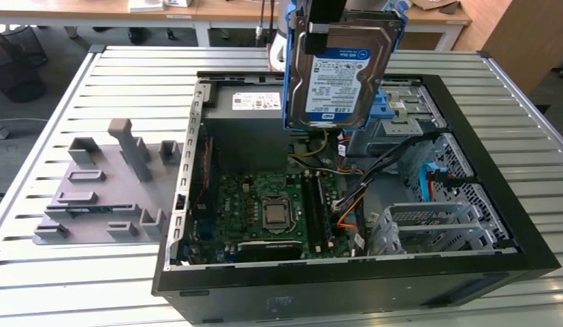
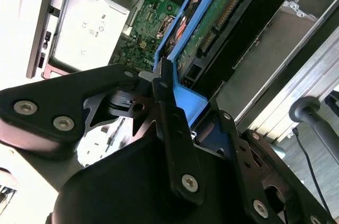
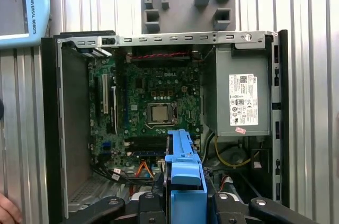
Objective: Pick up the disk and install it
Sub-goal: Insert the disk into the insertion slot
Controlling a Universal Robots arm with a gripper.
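The disk (image 1: 338,71), a silver hard drive with a white-and-blue label and blue carrier rails, hangs upright above the back of the open computer case (image 1: 499,225). My gripper (image 1: 345,19) is shut on its upper end. In the second wrist view the black fingers (image 2: 170,121) clamp the blue rail, and the disk's green circuit side (image 2: 214,15) faces sideways. In the first wrist view the blue carrier (image 3: 184,163) sticks out from my gripper (image 3: 185,205) over the case's lower half.
Inside the case lie the motherboard (image 1: 263,204), a grey power-supply box (image 3: 241,97) and metal drive cages (image 1: 436,221) with a blue latch piece (image 1: 395,109). A grey fixture plate with blocks (image 1: 99,191) sits on the slatted table at the exterior view's left. A hand (image 3: 5,211) shows at a corner.
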